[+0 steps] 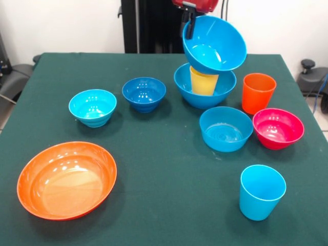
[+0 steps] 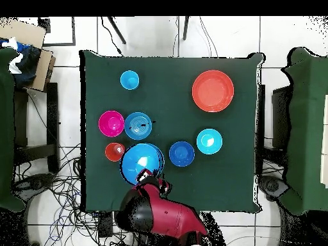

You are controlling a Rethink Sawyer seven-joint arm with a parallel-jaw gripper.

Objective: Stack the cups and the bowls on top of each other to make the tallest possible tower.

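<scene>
My gripper (image 1: 189, 26) is shut on the rim of a large blue bowl (image 1: 218, 46) and holds it tilted in the air. Right below it stands the second large blue bowl (image 1: 190, 92) with the yellow cup (image 1: 203, 82) upright inside. The orange cup (image 1: 258, 92) stands to their right. A medium light blue bowl (image 1: 225, 128) and a magenta-red bowl (image 1: 278, 128) sit nearer the front. The light blue cup (image 1: 261, 192) stands alone at the front right. In the overhead view the held bowl (image 2: 141, 162) hides the bowl and cup beneath it, with the gripper (image 2: 148, 174) at its rim.
A small dark blue bowl (image 1: 144, 94) and a cyan bowl (image 1: 93, 107) sit left of centre. The wide orange bowl (image 1: 66, 179) lies at the front left. The green table (image 1: 169, 179) ends close behind the held bowl. Other green tables stand at both sides.
</scene>
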